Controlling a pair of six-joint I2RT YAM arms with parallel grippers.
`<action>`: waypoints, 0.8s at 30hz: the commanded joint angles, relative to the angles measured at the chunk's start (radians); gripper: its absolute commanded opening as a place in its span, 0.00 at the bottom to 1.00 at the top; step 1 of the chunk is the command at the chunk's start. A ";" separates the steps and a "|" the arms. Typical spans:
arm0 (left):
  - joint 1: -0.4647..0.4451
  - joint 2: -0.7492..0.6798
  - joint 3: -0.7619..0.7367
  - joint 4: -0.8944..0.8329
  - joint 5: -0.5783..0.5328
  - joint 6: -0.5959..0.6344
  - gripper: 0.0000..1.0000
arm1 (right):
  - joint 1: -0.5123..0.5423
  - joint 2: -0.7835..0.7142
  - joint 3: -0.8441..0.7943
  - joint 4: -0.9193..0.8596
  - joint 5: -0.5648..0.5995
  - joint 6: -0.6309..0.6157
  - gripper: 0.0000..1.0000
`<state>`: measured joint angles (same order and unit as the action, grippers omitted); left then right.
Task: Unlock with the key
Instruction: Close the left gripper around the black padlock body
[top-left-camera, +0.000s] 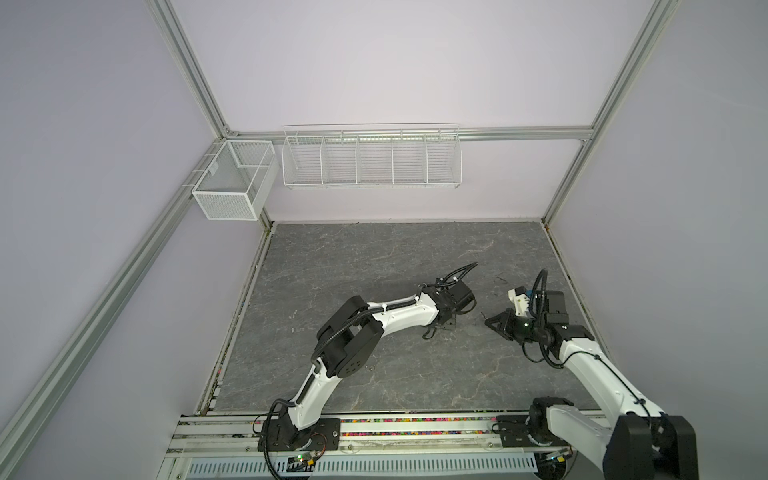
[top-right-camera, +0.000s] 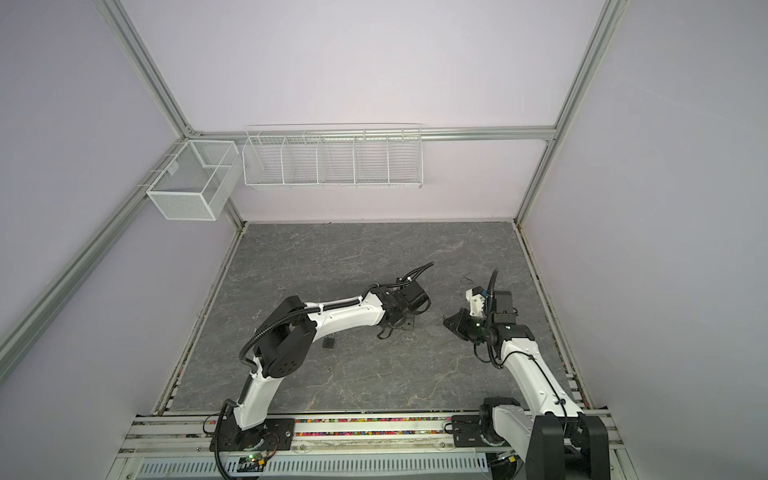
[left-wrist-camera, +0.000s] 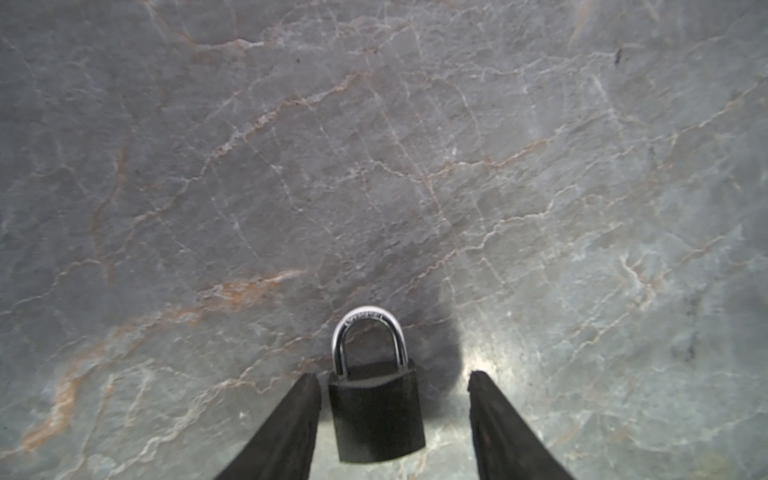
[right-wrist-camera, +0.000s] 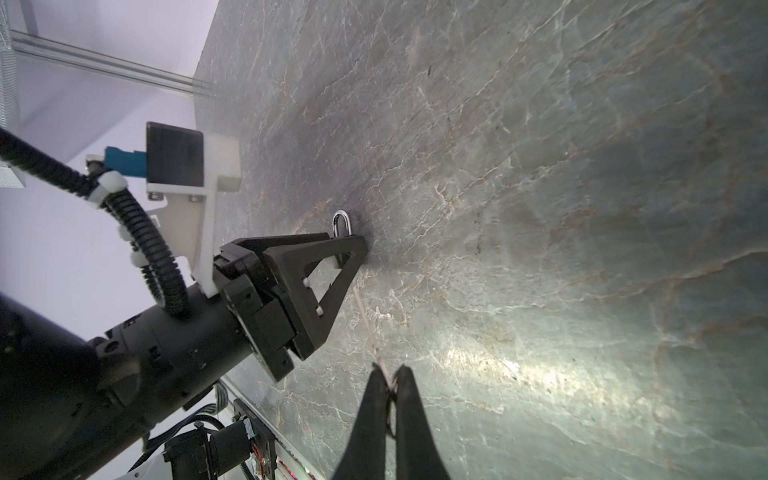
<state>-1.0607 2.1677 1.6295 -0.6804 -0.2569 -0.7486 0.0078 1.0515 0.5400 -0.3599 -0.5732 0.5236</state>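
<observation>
Surface: grey marble tabletop (top-left-camera: 374, 257).
Left gripper (left-wrist-camera: 392, 376): pointing down, jaws apart, straddling the padlock (left-wrist-camera: 376, 419) on the tabletop.
Right gripper (right-wrist-camera: 388, 374): low, aimed at the padlock, clenched on the key (right-wrist-camera: 368, 320).
Wrist views only: padlock and key plain.

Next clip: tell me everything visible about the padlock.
The padlock is small, with a matt black, boxy body and a shiny silver metal shackle, shut into the body. It seems to lie flat on the grey marbled table, between the open fingers of the left gripper, close to one finger; contact is unclear.
</observation>
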 joint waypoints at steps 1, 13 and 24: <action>-0.002 -0.011 -0.022 0.000 -0.009 -0.016 0.57 | -0.005 0.013 -0.023 0.031 -0.029 -0.002 0.06; 0.002 -0.034 -0.068 -0.046 -0.055 -0.016 0.52 | -0.004 0.010 -0.029 0.036 -0.038 0.005 0.06; 0.002 0.029 0.017 -0.096 0.007 0.030 0.49 | -0.005 0.008 -0.032 0.043 -0.037 0.013 0.06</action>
<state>-1.0584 2.1571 1.5974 -0.7105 -0.2741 -0.7326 0.0078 1.0626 0.5285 -0.3389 -0.5949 0.5278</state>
